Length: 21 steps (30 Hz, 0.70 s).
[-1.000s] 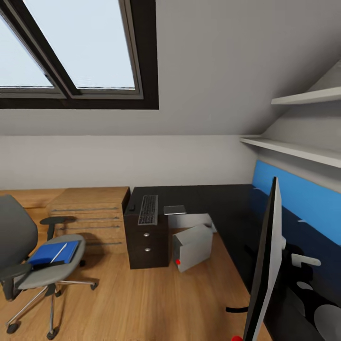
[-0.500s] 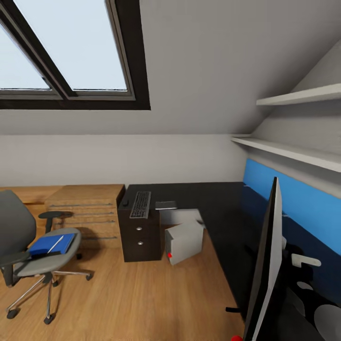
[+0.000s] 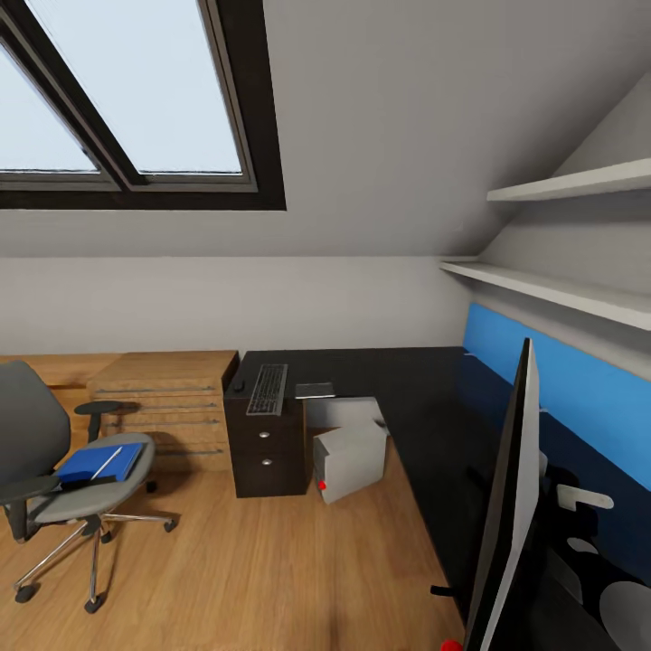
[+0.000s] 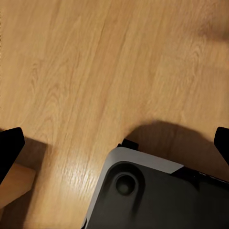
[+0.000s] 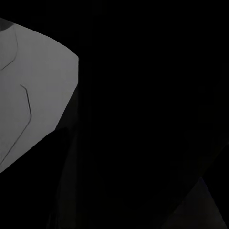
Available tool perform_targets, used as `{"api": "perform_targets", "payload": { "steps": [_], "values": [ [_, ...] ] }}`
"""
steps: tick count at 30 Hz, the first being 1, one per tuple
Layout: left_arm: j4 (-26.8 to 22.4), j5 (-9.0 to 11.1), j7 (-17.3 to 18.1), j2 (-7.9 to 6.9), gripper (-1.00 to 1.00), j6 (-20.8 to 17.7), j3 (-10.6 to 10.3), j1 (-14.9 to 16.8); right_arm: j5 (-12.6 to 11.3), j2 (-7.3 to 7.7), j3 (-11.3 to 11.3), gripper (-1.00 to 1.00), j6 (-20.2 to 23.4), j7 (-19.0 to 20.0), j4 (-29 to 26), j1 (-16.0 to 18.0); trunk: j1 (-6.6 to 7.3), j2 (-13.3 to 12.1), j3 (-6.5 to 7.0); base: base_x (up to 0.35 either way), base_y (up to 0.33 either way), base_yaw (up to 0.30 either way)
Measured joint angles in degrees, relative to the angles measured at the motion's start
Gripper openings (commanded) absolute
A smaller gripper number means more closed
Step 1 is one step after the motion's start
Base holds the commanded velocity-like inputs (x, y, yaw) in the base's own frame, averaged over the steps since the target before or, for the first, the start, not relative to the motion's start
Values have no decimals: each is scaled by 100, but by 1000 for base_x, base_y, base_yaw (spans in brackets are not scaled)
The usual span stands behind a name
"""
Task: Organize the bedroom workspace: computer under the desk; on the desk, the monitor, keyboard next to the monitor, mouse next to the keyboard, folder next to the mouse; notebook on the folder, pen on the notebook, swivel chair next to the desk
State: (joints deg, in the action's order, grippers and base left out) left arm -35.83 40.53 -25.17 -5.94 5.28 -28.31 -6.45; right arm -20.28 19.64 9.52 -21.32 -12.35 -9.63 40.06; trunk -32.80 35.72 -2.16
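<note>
The view has backed away slightly; folder (image 3: 93, 462) remains on the chair (image 3: 54, 488). Left gripper (image 4: 114, 143) is spread wide; right one I cannot tell.

Desk (image 3: 398, 380): glossy black top, black drawers, silver knobs. Keyboard (image 3: 268, 390): black keys, grey frame. Mouse (image 3: 239, 387): black. Notebook (image 3: 315, 391): grey. Computer (image 3: 349, 462): light grey, red spot at lower front corner. Chair (image 3: 54, 470): grey seat and back, black armrests, chrome base. Folder (image 3: 95, 463): bright blue; pen (image 3: 107, 465) on it, white. Monitor (image 3: 506, 506): black, pale edge. Cabinet (image 3: 163, 398): light wood, metal bar handles. Floor (image 3: 253, 570): honey wood grain. Wall panel (image 3: 579, 389): blue. Shelves (image 3: 561, 289): white.
</note>
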Motion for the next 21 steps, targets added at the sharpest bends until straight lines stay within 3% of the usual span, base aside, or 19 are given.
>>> {"api": "perform_targets", "payload": {
  "steps": [3, 14, 21],
  "values": [
    [2, 0, 1, -3, 100, 0, 1, 0, 10, -2, -7, -100, -8, 2, 6, 0, 0, 0, 0, 0, -59, 7],
    [8, 9, 4, -4, 100, -9, 2, -1, -72, 0, 45, -100, -14, -10, 31, 0, 0, 0, 20, -1, -314, 206],
    [9, 11, 3, -4, 100, -9, 2, 0, -95, 1, 58, -100, -14, -7, 34, -2, -4, -2, 26, -221, -180, 85]
  ]
}}
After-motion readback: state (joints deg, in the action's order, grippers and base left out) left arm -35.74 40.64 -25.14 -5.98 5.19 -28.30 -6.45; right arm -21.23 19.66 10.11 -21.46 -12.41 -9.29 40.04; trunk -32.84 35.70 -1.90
